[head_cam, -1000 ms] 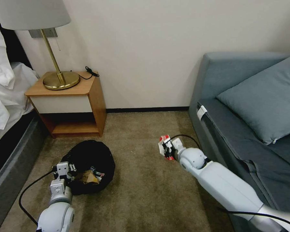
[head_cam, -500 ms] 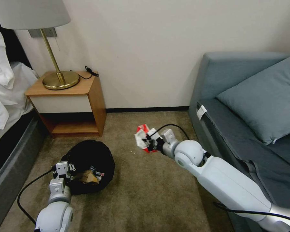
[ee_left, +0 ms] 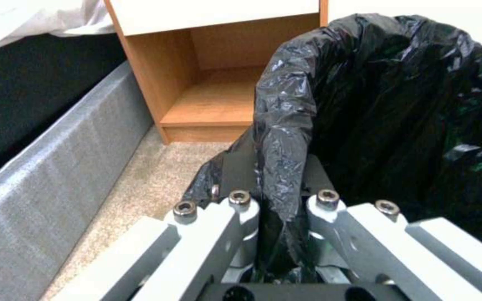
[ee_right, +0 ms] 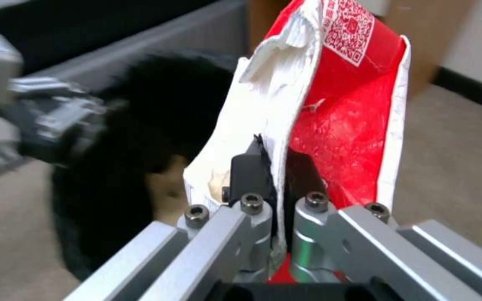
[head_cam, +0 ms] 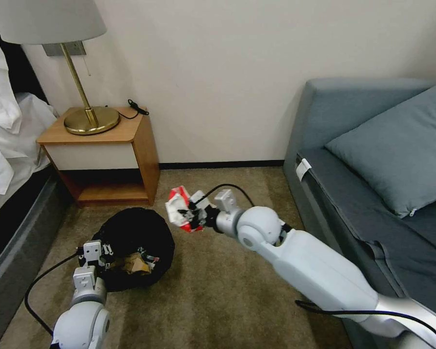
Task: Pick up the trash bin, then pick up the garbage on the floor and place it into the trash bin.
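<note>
Gripping red-and-white packet [head_cam: 179,209] beside trash bin [head_cam: 131,232] rim.

Both arms forward, jaws clamped tight

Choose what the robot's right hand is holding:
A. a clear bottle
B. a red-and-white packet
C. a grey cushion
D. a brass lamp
B. The right hand is shut on the red-and-white packet, carried in the air beside the trash bin.
</note>
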Motion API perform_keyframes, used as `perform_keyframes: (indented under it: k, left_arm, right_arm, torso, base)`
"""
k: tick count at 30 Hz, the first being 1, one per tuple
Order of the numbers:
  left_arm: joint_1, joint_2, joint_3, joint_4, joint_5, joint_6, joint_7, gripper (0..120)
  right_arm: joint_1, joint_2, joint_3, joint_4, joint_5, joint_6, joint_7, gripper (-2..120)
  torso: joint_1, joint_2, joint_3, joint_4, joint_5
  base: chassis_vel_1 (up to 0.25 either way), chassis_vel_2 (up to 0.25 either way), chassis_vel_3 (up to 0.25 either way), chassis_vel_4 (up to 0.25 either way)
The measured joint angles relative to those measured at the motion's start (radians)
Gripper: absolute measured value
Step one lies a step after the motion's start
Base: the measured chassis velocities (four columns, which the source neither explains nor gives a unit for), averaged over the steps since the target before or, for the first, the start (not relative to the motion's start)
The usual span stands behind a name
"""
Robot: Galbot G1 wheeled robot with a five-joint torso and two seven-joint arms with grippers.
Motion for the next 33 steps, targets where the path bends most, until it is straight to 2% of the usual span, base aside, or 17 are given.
perform_keyframes:
  k: [5, 8, 20, 27, 29, 30, 32, 33]
  left_arm:
    - [-0.009, -0.004, 0.007, 0.0, 0.005, 0.004, -0.001, 4]
    - [-0.01, -0.005, 0.007, 0.001, 0.006, 0.004, -0.001, 4]
    - [-0.013, -0.004, 0.006, 0.004, 0.004, 0.004, -0.001, 4]
    - [-0.014, -0.003, 0.007, 0.004, 0.001, 0.004, 0.0, 4]
    - [-0.01, 0.001, 0.004, 0.004, -0.002, 0.004, 0.001, 4]
    - [-0.01, 0.001, 0.004, 0.004, -0.002, 0.004, 0.001, 4]
    - [-0.006, 0.005, 0.001, 0.004, -0.007, 0.003, 0.001, 4]
    - [-0.006, 0.005, 0.001, 0.004, -0.007, 0.003, 0.001, 4]
  right_arm:
    - [-0.002, 0.082, -0.059, -0.056, 0.0, 0.033, -0.01, 0]
    - [-0.006, 0.103, -0.079, -0.079, -0.002, 0.044, -0.015, 0]
    - [-0.031, 0.16, -0.119, -0.22, -0.059, 0.114, -0.04, 0]
    - [-0.033, 0.184, -0.126, -0.257, -0.077, 0.12, -0.04, 0]
    - [-0.032, 0.19, -0.127, -0.266, -0.083, 0.12, -0.034, 10]
    - [-0.032, 0.19, -0.127, -0.266, -0.083, 0.12, -0.034, 10]
    - [-0.032, 0.191, -0.127, -0.27, -0.085, 0.12, -0.028, 22]
    - [-0.032, 0.191, -0.127, -0.27, -0.085, 0.12, -0.028, 22]
  torso:
    - [0.0, 0.0, 0.0, 0.0, 0.0]
    - [0.0, 0.0, 0.0, 0.0001, 0.0]
    - [0.0, 0.0, 0.0, 0.0, 0.0002]
    - [0.0, 0.0, 0.0, 0.0, 0.0002]
    - [0.0, 0.0, 0.0, 0.0, 0.0002]
    - [0.0, 0.0, 0.0, 0.0, 0.0002]
    - [0.0, 0.0, 0.0, 0.0001, 0.0002]
    - [0.0, 0.0, 0.0, 0.0001, 0.0002]
  base:
    - [0.0, 0.0, 0.0, 0.0]
    - [0.0, 0.0, 0.0, 0.0]
    - [0.0, 0.0, 0.0, 0.0]
    - [0.0, 0.0, 0.0, 0.0]
    - [0.0, 0.0, 0.0, 0.0]
    - [0.0, 0.0, 0.0, 0.0]
    - [0.0, 0.0, 0.0, 0.0]
    - [0.0, 0.0, 0.0, 0.0]
